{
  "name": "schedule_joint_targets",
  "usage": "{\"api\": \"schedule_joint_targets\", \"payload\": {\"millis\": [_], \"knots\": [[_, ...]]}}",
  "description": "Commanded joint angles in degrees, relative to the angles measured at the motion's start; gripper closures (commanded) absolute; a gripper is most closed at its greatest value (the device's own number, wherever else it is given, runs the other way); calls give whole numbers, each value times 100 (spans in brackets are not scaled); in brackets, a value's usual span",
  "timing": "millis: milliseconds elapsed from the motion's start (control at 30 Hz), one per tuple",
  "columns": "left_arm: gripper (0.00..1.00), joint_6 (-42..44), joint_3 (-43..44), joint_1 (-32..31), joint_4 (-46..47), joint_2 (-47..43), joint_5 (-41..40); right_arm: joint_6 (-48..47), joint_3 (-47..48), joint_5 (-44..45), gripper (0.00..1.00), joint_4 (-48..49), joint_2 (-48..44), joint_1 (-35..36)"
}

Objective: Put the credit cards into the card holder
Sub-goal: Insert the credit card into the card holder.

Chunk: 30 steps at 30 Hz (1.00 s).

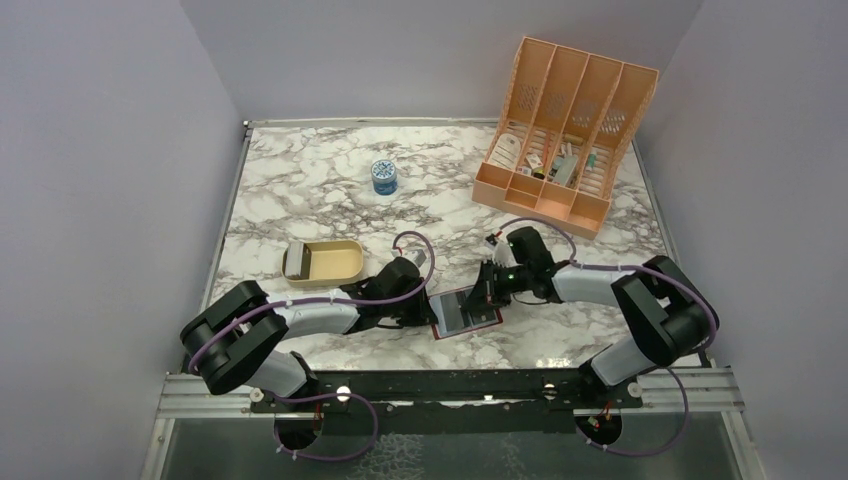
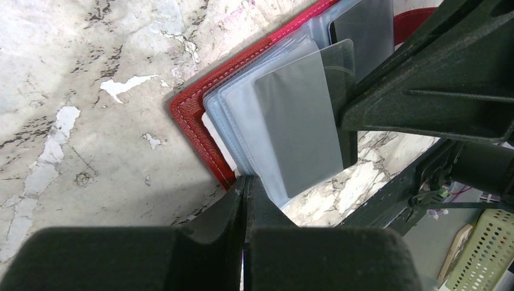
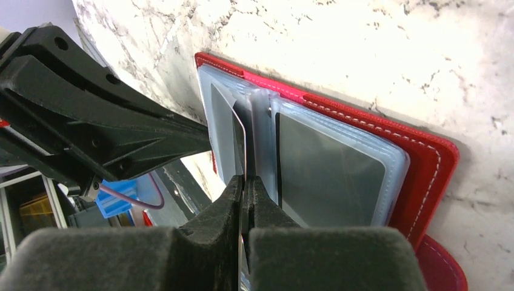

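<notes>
The card holder [image 1: 468,312] lies open near the table's front, its red cover [image 2: 191,115] down and its pale blue pockets [image 3: 339,163] fanned upward. My left gripper [image 1: 426,313] is at its left edge, shut [image 2: 245,182] on the lower corner of a pocket leaf that has a grey card [image 2: 297,127] in it. From the right, my right gripper [image 1: 490,290] is shut [image 3: 245,179] on a thin credit card [image 3: 241,136], seen edge-on between the raised leaves. More credit cards [image 1: 298,262] are stacked at the left end of the tan tray [image 1: 340,262].
A peach slotted organizer [image 1: 565,130] with small items stands at the back right. A small blue jar [image 1: 384,176] sits mid-back. The tan tray is just behind my left arm. The two grippers are nearly touching over the holder.
</notes>
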Motion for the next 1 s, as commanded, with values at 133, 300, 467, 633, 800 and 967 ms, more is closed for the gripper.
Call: {"api": "schedule_joint_targets", "payload": {"millis": [133,300,467,633,800,967], "knots": [[98,221,-94,-4,-321,85,-367,-291,257,-81,99,107,362,33],[98,221,-56,-5,-271,153,-346,-250,259,-214,98,235,441,43],[98,230,-42,-4,-270,168,-337,-383,374,-180,90,24,473,43],[98,230,-42,-9,-309,136,-352,-723,704,607,67,-1049,-31,41],[98,134,-90,-5,-300,-34,-425,-905,818,830,56,-1385,-422,48],[96,5,-123,-4,-207,-202,-437,-736,777,742,56,-1149,-333,120]]}}
